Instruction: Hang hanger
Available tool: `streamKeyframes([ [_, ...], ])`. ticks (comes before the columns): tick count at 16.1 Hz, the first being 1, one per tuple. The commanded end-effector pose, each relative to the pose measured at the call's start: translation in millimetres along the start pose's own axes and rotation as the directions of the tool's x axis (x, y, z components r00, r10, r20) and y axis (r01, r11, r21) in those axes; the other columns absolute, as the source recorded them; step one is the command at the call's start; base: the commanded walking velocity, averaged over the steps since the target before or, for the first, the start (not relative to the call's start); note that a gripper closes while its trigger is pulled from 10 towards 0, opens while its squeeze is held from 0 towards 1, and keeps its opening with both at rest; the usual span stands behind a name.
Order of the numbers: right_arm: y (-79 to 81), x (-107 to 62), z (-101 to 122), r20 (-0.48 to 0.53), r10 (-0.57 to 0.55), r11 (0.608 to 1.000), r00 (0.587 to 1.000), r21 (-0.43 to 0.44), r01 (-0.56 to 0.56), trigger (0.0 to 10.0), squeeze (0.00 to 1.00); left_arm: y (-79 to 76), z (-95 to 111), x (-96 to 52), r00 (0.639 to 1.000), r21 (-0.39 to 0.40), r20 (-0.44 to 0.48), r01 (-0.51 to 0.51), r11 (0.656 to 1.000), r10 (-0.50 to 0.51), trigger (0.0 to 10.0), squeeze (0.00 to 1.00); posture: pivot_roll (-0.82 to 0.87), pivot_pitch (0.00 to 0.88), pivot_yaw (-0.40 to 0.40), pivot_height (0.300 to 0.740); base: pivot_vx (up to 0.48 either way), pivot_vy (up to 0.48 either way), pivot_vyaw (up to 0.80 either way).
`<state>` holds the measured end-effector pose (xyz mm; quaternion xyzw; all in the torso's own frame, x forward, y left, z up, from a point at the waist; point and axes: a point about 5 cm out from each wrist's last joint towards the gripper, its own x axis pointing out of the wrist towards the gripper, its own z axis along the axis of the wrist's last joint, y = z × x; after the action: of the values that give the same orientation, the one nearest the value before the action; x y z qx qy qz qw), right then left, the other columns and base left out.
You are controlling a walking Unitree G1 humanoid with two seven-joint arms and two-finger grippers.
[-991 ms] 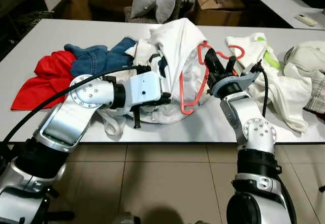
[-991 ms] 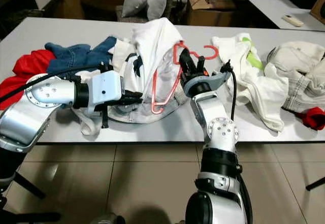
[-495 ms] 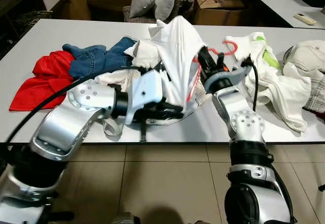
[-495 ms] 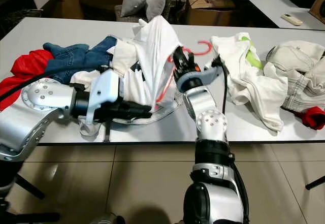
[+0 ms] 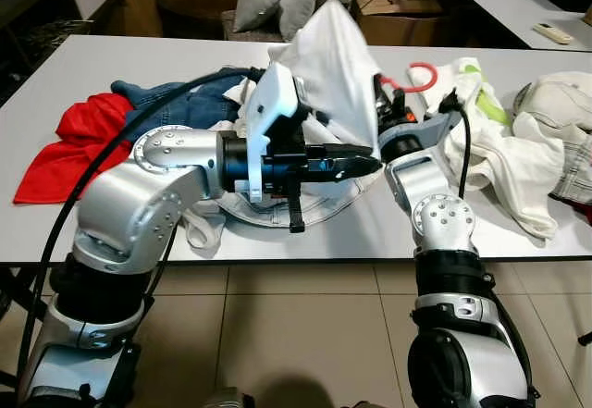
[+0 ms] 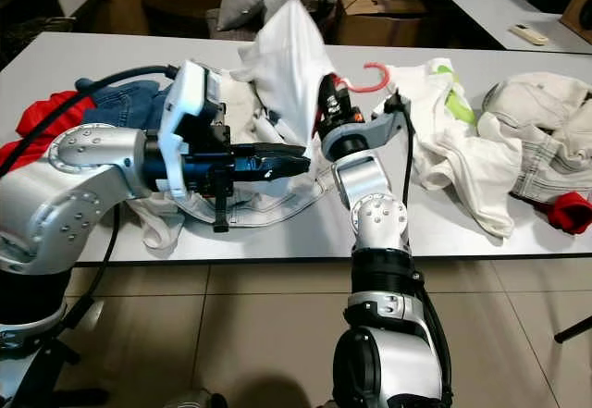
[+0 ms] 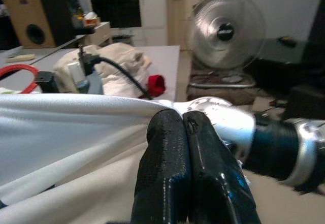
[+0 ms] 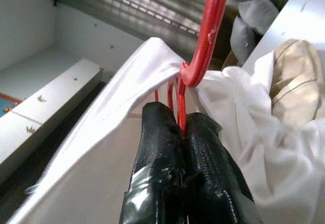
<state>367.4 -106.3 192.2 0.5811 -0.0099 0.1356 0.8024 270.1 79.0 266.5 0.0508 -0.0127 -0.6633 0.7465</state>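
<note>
A white shirt (image 5: 326, 61) stands up like a tent above the clothes heap on the white table (image 5: 55, 70). A red hanger is inside it, with its hook (image 5: 421, 79) sticking out at the shirt's right side. My right gripper (image 8: 180, 118) is shut on the hanger's red wire just below the hook, and white cloth is draped over it. My left arm reaches across in front, its gripper (image 5: 368, 161) shut on a fold of the shirt's lower edge (image 7: 76, 117), close to the right wrist (image 5: 407, 140).
A red cloth (image 5: 65, 140) and blue jeans (image 5: 171, 107) lie at the table's left. White and beige garments (image 5: 504, 144) cover the right side. A cardboard box (image 5: 393, 6) and cushions (image 5: 277, 1) sit behind the table. Tiled floor lies below the near edge.
My left gripper has swung right and up, drawing the shirt's edge across. My right gripper still holds the hanger inside the shirt, which now hides the hanger's body.
</note>
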Motion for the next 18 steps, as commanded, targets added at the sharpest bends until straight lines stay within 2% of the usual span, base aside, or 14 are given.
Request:
streamKeyframes([
  [1,6.7,2.6,3,0.029,0.033,0.999,0.999,0.031,-0.034,10.0,0.00,-7.9,9,4.8,0.997,0.008,0.030,0.068,0.998,-0.068,0.0,0.00,-0.01,0.000,-0.009,0.740,0.000,0.000,0.00],
  [2,7.5,2.2,5,0.044,0.044,0.997,0.998,0.063,-0.047,10.0,0.00,-8.3,9,4.8,0.997,0.002,0.020,0.068,0.998,-0.068,0.0,0.00,-0.02,0.000,-0.008,0.740,0.000,0.000,0.00],
  [3,7.4,1.7,7,0.054,0.044,0.997,0.998,0.059,-0.047,10.0,0.00,-8.7,7,4.3,0.998,0.003,0.000,0.061,0.998,-0.061,0.0,0.00,-0.02,0.000,-0.008,0.740,0.000,0.000,0.00],
  [6,6.7,2.1,3,0.032,0.033,0.999,0.999,0.011,-0.033,10.0,0.00,-5.2,11,6.6,0.999,-0.023,0.046,0.025,0.999,-0.024,0.0,0.00,-0.02,0.000,-0.011,0.740,0.000,0.000,0.00],
  [8,7.1,-1.1,-7,-0.007,0.030,0.999,1.000,-0.012,-0.030,10.0,0.00,-2.0,22,16.9,0.991,-0.041,0.130,0.013,0.999,-0.008,0.0,0.00,-0.02,0.000,-0.016,0.740,0.000,0.000,0.00],
  [9,6.9,-5.1,-15,-0.054,0.032,0.999,0.998,-0.033,-0.033,10.0,0.00,2.2,28,28.8,0.985,-0.047,0.174,-0.006,0.999,0.014,0.0,0.00,-0.02,0.000,-0.019,0.740,0.000,0.000,0.00],
  [10,7.0,-8.3,-16,-0.056,0.032,0.999,0.998,-0.022,-0.033,10.0,0.00,9.2,21,41.0,0.990,-0.017,0.106,-0.088,0.996,0.089,10.0,0.00,-0.02,0.000,-0.017,0.740,0.000,0.000,0.00],
  [11,7.0,-12.7,-12,-0.039,0.032,0.999,0.999,-0.012,-0.032,10.0,0.00,20.8,9,48.3,0.981,-0.009,0.030,-0.191,0.981,0.192,10.0,0.00,-0.04,0.000,-0.012,0.740,0.000,0.000,0.00],
  [12,6.8,-15.6,-8,-0.024,0.030,0.999,0.999,-0.012,-0.031,10.0,0.00,25.6,3,48.1,0.973,-0.011,0.006,-0.229,0.973,0.229,10.0,0.27,-0.04,0.000,-0.008,0.740,0.000,0.000,0.00],
  [13,6.2,-19.0,-2,0.002,0.028,1.000,1.000,-0.002,-0.028,10.0,0.00,26.5,3,45.1,0.972,-0.037,0.013,-0.235,0.971,0.236,10.0,1.00,-0.04,0.000,-0.006,0.740,0.000,0.000,0.00],
  [14,5.1,-20.7,0,0.008,0.022,1.000,1.000,0.003,-0.022,10.0,0.00,26.1,4,43.6,0.972,-0.044,0.016,-0.233,0.971,0.234,10.0,1.00,-0.04,0.000,-0.006,0.740,0.000,0.000,0.00],
  [15,0.0,-26.3,6,-0.002,-0.005,0.998,1.000,-0.055,0.004,10.0,0.00,20.4,10,37.1,0.979,-0.071,0.034,-0.199,0.977,0.202,10.0,1.00,-0.04,0.000,-0.001,0.740,0.000,0.000,0.00],
  [18,-2.8,-34.6,16,0.033,0.015,1.000,0.999,-0.011,-0.014,10.0,0.00,12.6,20,23.4,0.984,-0.087,0.078,-0.156,0.984,0.163,10.0,1.00,-0.04,0.000,0.008,0.740,0.000,0.000,0.00],
])
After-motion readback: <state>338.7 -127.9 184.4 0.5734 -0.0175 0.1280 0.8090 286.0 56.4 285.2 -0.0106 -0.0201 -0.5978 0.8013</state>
